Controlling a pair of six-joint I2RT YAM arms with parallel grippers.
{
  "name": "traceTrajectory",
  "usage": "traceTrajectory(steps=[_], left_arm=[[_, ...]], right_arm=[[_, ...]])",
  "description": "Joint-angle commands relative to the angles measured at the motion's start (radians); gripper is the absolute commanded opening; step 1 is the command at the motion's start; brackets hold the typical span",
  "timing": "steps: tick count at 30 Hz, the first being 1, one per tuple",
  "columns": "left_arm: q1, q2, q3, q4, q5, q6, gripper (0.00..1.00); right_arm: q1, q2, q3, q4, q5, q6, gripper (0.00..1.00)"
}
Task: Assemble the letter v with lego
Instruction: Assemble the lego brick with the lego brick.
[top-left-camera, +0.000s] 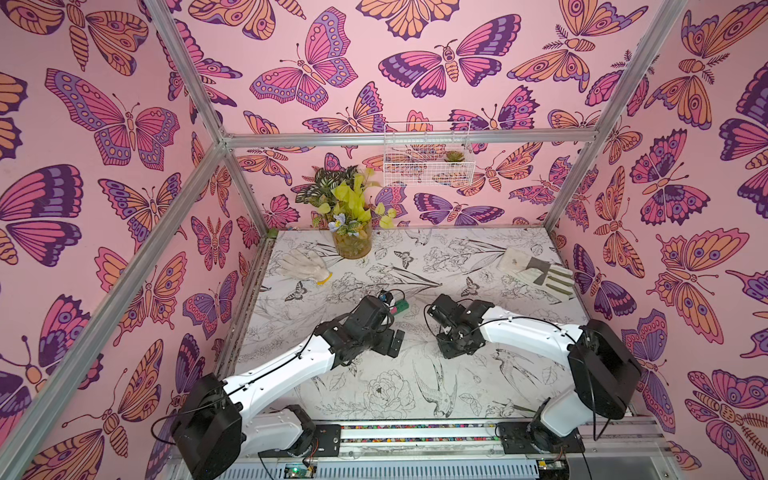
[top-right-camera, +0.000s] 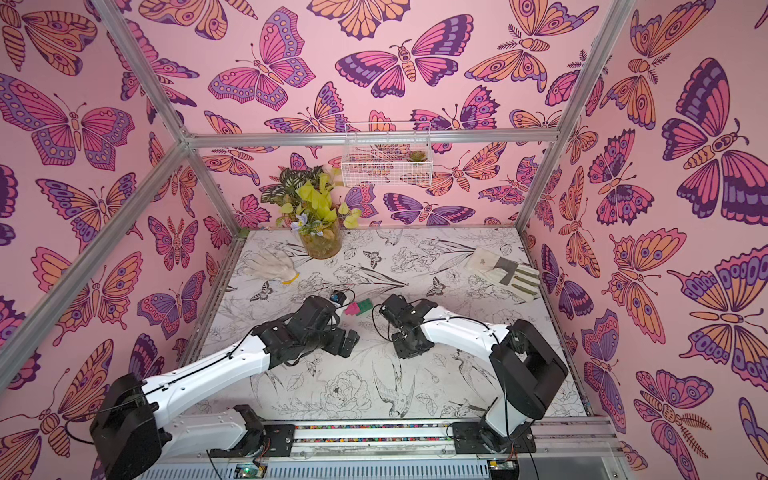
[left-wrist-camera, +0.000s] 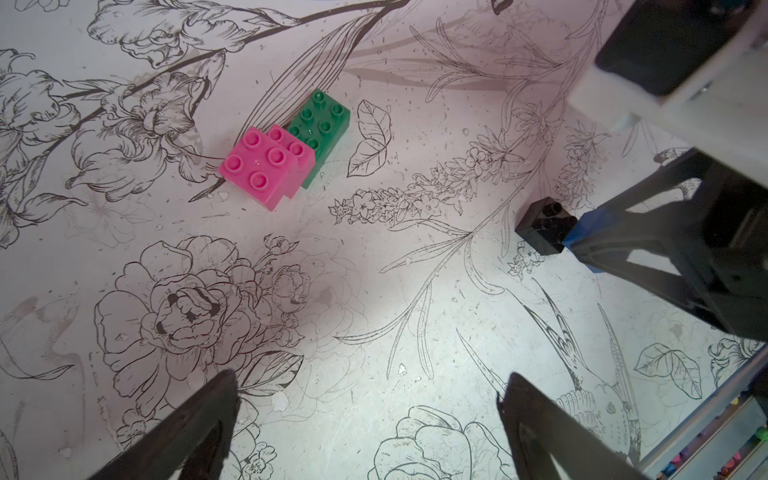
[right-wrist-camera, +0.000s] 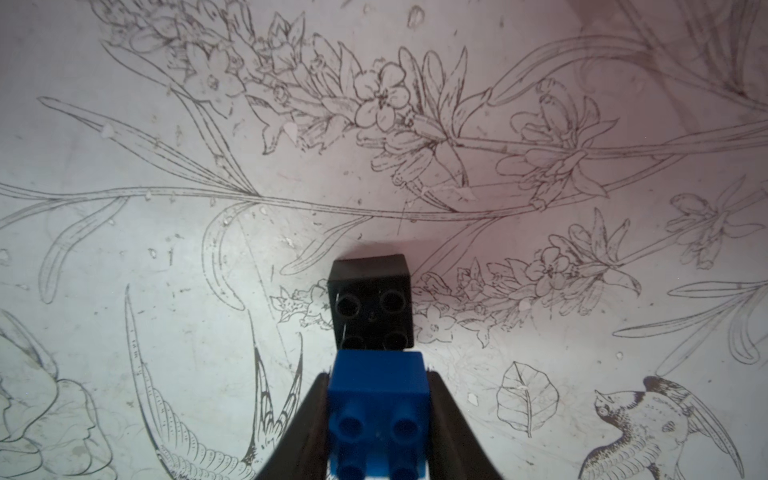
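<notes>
1. Bricks sit mid-table (top-right-camera: 374, 374) in both top views, between the two arms: a green brick (top-right-camera: 366, 306) with pink bricks (top-right-camera: 352, 309) at its end nearer the left arm.
2. Left wrist view: two pink bricks step up from one end of the single green brick. Its long axis runs away from them, studs up. The left gripper (left-wrist-camera: 370, 376) gapes wide, holding nothing.
3. Right wrist view: the right gripper (right-wrist-camera: 378, 376) is clamped on one blue brick (right-wrist-camera: 378, 395), whose edge overlaps one black brick (right-wrist-camera: 371, 299).

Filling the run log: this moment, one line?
right gripper: shut on blue brick, by black brick; left gripper: open; pink bricks on green brick
</notes>
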Motion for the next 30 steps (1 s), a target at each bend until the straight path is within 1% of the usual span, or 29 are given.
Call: traceTrajectory(steps=[1, 9, 17, 30], left_arm=[[-0.006, -0.018, -0.019, -0.012, -0.003, -0.012, 1.0], [-0.006, -0.013, -0.022, -0.009, -0.002, -0.01, 1.0], [-0.006, -0.012, -0.024, -0.008, 0.003, -0.009, 1.0], [-0.006, -0.021, -0.028, -0.007, -0.004, -0.021, 1.0]], right_arm=[[-0.004, 0.02, -0.009, 0.011, -0.003, 0.011, 0.04], [-0.005, 0.046, -0.021, 0.023, 0.001, 0.015, 0.04], [-0.004, 0.029, -0.048, 0.032, 0.011, 0.033, 0.05], [-0.003, -0.029, -0.07, 0.008, -0.002, 0.139, 0.06]])
